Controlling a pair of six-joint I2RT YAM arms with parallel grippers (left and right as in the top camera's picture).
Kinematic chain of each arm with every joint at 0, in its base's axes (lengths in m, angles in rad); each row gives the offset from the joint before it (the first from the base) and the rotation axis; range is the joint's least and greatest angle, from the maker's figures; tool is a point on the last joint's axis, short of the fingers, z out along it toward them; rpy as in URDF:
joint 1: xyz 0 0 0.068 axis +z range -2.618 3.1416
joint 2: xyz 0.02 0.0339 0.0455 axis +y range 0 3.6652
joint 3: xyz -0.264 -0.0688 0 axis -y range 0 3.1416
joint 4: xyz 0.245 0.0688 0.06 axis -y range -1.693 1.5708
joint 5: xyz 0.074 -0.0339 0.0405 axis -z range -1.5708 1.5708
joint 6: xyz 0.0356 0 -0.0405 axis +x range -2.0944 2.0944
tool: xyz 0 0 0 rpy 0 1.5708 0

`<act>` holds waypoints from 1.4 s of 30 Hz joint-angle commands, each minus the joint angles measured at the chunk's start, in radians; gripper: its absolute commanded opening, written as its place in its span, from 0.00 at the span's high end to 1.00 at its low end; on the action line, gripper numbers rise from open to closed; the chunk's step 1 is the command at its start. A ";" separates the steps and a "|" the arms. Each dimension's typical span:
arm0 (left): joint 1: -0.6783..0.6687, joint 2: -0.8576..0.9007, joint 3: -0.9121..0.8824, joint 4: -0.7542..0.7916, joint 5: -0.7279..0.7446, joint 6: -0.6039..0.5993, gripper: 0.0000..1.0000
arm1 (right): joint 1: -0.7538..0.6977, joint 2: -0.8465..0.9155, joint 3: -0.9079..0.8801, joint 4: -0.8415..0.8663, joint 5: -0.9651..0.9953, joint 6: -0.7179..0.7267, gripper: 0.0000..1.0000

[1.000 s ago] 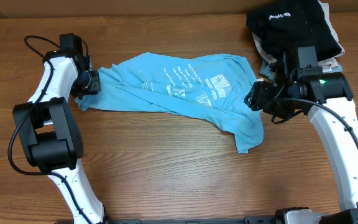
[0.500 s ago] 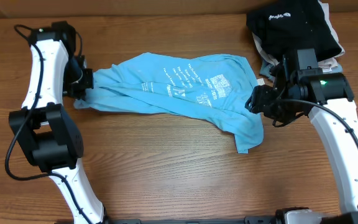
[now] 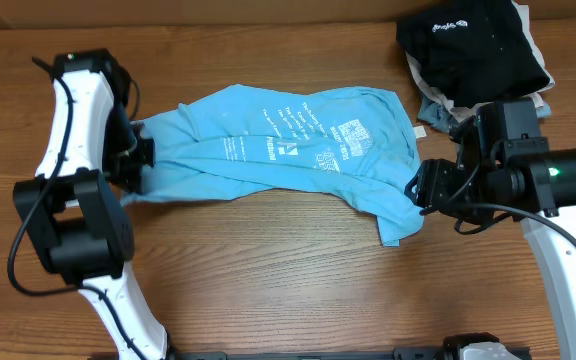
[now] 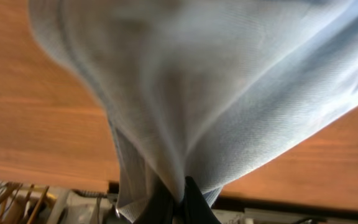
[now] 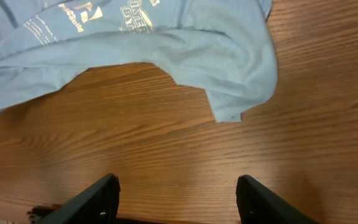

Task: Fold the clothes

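Overhead, the thin sky-blue T-shirt (image 3: 288,150) is seen rumpled in soft ridges across the middle of the wood-grain counter (image 3: 268,280), white print upward. In the left wrist view, a bunched fold of its fine knit is pinched tight by the left end effector (image 4: 178,202). In the right wrist view, the right end effector (image 5: 176,193) is held spread and empty over bare wood near the shirt's rounded corner.

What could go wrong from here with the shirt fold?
The left gripper pinches only a small bunch of the shirt; the thin cloth could slip out. The right gripper is open over the table, so a pull from the left alone may drag the shirt rather than spread it. The shirt lies twisted, so a fold now would likely come out crooked.
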State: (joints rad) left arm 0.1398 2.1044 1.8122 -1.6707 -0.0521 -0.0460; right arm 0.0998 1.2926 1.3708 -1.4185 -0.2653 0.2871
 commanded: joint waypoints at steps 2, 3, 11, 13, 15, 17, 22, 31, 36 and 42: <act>-0.045 -0.230 -0.187 0.075 0.061 0.001 0.96 | 0.002 -0.043 0.025 -0.005 -0.006 -0.003 0.36; -0.052 -0.280 -0.234 0.101 0.077 -0.006 0.96 | 0.002 -0.048 0.025 -0.006 -0.006 -0.003 0.36; -0.095 -0.657 -0.542 0.241 0.163 -0.143 0.96 | 0.002 -0.053 0.025 -0.003 -0.006 -0.004 0.36; -0.095 -0.733 -0.604 0.264 0.161 -0.178 0.96 | 0.002 -0.053 0.025 -0.001 -0.006 -0.007 0.36; -0.095 -0.800 -0.667 0.280 0.161 -0.206 0.96 | 0.002 -0.053 0.025 -0.001 -0.006 -0.008 0.35; -0.095 -0.848 -0.723 0.296 0.161 -0.214 0.96 | 0.002 -0.053 0.025 -0.001 -0.006 -0.017 0.33; -0.094 -0.889 -0.779 0.443 0.235 -0.232 0.53 | 0.002 -0.053 0.025 0.013 -0.006 -0.027 0.31; -0.046 -0.861 -0.776 0.795 0.161 -0.251 0.00 | 0.003 -0.050 0.024 0.076 -0.007 -0.030 0.30; 0.083 -0.774 -0.776 0.915 0.082 -0.190 0.00 | 0.016 -0.027 0.024 0.105 -0.007 -0.034 0.30; 0.239 -0.618 -0.776 1.071 0.078 -0.186 0.00 | 0.039 0.021 0.023 0.121 -0.006 -0.034 0.29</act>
State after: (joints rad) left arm 0.3302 1.4303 1.0336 -0.6315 0.0566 -0.2554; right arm 0.1272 1.2938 1.3712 -1.3052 -0.2661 0.2607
